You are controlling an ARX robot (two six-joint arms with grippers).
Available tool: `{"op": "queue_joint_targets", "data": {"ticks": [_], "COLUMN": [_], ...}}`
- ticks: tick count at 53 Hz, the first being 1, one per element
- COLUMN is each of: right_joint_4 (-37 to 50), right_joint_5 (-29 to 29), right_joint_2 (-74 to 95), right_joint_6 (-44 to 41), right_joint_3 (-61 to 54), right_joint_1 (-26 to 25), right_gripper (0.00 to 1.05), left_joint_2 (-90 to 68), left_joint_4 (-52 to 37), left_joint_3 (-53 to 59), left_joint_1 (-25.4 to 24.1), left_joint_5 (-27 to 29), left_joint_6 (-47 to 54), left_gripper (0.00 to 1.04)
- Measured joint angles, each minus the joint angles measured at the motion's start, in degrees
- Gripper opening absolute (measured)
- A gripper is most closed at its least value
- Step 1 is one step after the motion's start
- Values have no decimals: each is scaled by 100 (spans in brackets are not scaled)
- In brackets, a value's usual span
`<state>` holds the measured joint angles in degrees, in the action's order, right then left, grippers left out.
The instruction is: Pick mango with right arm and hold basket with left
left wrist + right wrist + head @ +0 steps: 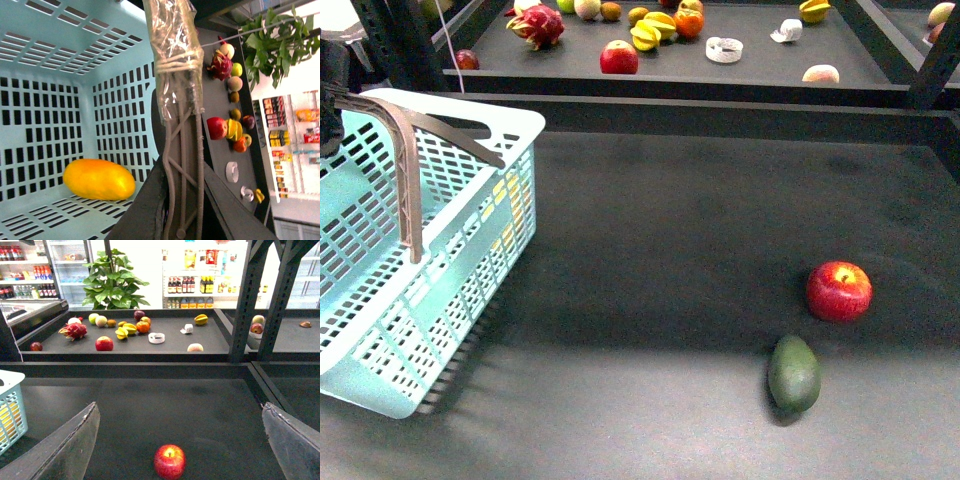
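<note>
Mango (99,179) lies on the floor of the basket (380,330), in a corner against the slotted wall, just past the left gripper (182,210). That gripper is clenched on the basket's handle (182,165), its dark jaws pinching the grey bar from either side, so the holding half of the task looks under way. The picking half seems done too, judging by where the fruit rests. The right gripper (180,440) is released, jaws spread wide and holding nothing, well apart from the basket. Just ahead of it sits an apple (169,461) on the surface (200,405). Farther off is a shelf (125,346) of mixed fruit. I judge the next move calls only for keeping the basket steady.
</note>
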<state>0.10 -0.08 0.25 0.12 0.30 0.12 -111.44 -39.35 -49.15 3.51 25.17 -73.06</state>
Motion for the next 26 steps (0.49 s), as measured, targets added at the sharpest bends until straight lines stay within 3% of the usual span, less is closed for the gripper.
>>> {"op": "queue_joint_targets", "data": {"ticks": [26], "right_joint_4": [0], "right_joint_5": [0], "right_joint_2": [0], "right_joint_6": [0], "right_joint_3": [0], "right_joint_1": [0], "right_gripper": [97], "left_joint_2": [-396], "left_joint_4": [39], "left_joint_3": [-286], "left_joint_1": [-17], "left_joint_5": [173], "left_joint_6": [-466], "left_gripper": [12]}}
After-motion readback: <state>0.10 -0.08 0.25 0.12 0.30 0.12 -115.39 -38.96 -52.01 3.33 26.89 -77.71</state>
